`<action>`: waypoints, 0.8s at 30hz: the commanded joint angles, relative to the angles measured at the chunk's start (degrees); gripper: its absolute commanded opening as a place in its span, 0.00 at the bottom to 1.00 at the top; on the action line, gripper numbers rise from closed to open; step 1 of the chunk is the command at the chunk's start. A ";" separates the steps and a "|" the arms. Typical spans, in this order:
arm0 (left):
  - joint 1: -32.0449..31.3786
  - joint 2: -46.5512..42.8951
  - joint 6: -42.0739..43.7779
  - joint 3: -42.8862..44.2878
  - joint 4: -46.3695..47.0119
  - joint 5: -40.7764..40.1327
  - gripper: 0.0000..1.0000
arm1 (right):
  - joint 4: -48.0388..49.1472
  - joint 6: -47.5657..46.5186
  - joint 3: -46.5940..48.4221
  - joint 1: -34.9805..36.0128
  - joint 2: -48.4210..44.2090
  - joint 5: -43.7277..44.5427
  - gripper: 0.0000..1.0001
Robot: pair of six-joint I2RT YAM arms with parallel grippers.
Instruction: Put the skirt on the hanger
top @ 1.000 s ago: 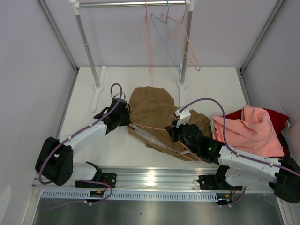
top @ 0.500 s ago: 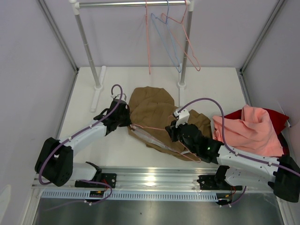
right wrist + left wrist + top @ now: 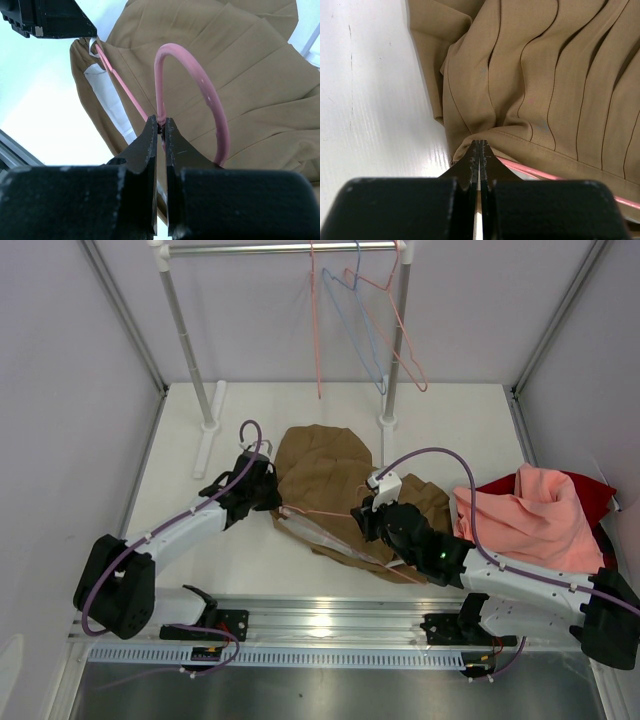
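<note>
The tan pleated skirt (image 3: 325, 475) lies crumpled on the white table at mid-centre, with its pale lining (image 3: 107, 95) showing at the waist opening. A salmon-pink wire hanger (image 3: 330, 512) lies across its near part, one arm running into the waist. My left gripper (image 3: 272, 495) is at the skirt's left edge, shut on the waistband hem (image 3: 485, 137), with the hanger wire (image 3: 545, 175) just to its right. My right gripper (image 3: 366, 520) is shut on the hanger's neck (image 3: 160, 118) just below the hook (image 3: 200, 80), over the skirt (image 3: 250, 75).
A clothes rack (image 3: 185, 330) stands at the back, holding pink hangers (image 3: 400, 340) and a light blue one (image 3: 355, 325). A salmon-pink cloth (image 3: 530, 515) lies on a dark red cloth (image 3: 590, 490) at the right. A metal rail (image 3: 320, 620) runs along the near edge.
My right gripper has barely moved, with the hanger's neck in it. My left gripper and the skirt have stayed almost still.
</note>
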 commanded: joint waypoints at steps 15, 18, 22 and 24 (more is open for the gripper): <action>-0.75 -3.55 1.62 0.11 2.66 2.69 0.00 | 2.26 -2.15 3.16 -0.66 -0.29 -1.03 0.00; -0.84 -3.90 2.06 0.37 2.40 3.04 0.00 | 2.70 -2.15 2.90 -0.75 -0.56 -1.29 0.00; -0.84 -3.99 2.58 0.28 2.57 3.83 0.00 | 2.87 -2.33 2.90 -0.92 -0.91 -1.38 0.00; -0.92 -3.90 2.76 0.28 2.57 3.83 0.00 | 3.05 -2.41 2.98 -1.10 -1.00 -1.47 0.00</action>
